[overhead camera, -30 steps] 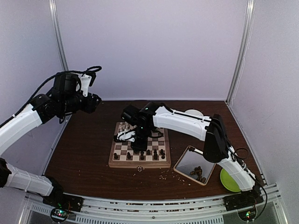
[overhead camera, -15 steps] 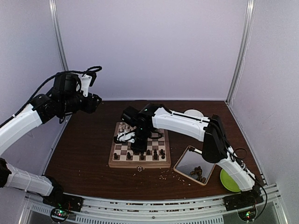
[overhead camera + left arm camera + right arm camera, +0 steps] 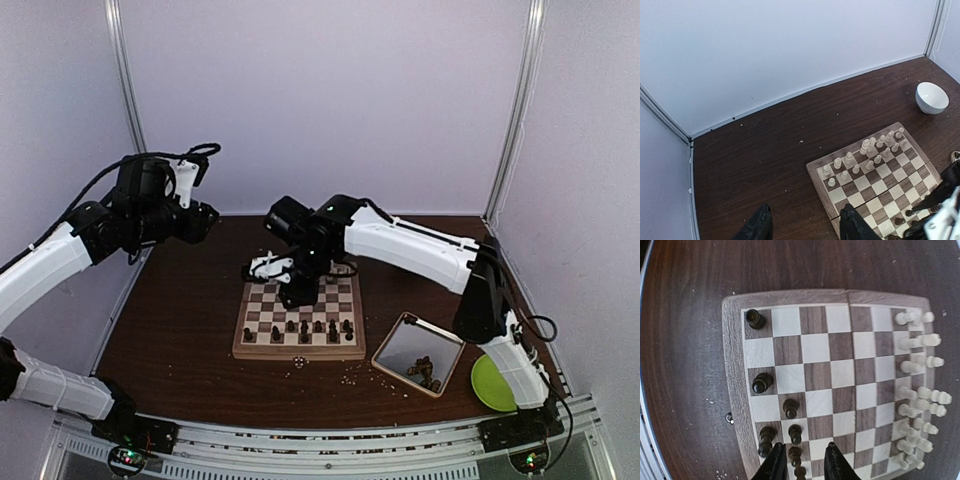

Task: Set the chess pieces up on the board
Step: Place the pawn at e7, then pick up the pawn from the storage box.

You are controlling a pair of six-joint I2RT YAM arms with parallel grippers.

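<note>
From above, the board (image 3: pixel 256 320) sits mid-table. The right gripper (image 3: pixel 297 292) hangs low over its middle, its arm stretched in from the board's right side. A row of dark chessmen (image 3: pixel 305 327) stands along the board's near edge. The arm covers the far rows, so I can't count anything there.

Just off the board's near right corner lies the tray (image 3: pixel 400 345), holding a small heap of loose dark pieces (image 3: pixel 425 372). I'd guess the next pick comes from there, and the right arm is plainly the nearer one. Which way those pieces lie I can't make out, as they are too small and piled together. The left gripper (image 3: pixel 198 220) hovers high, well off the board's left side.

The left wrist camera looks down on the board's far edge, where the cream chessmen (image 3: pixel 867 150) stand in two rows. A bowl (image 3: pixel 931 97) sits beyond the board's far right corner. This gripper's jaws are parted with nothing between them. The frame cuts off the board's near part.

At the right wrist the jaws are spread, and a dark chessman (image 3: pixel 795 456) stands upright on its square between them. As far as I can see it is unpinched and free. Other dark ones dot that side of the board, with bare squares among them. The frame's bottom edge clips the closest pieces.
</note>
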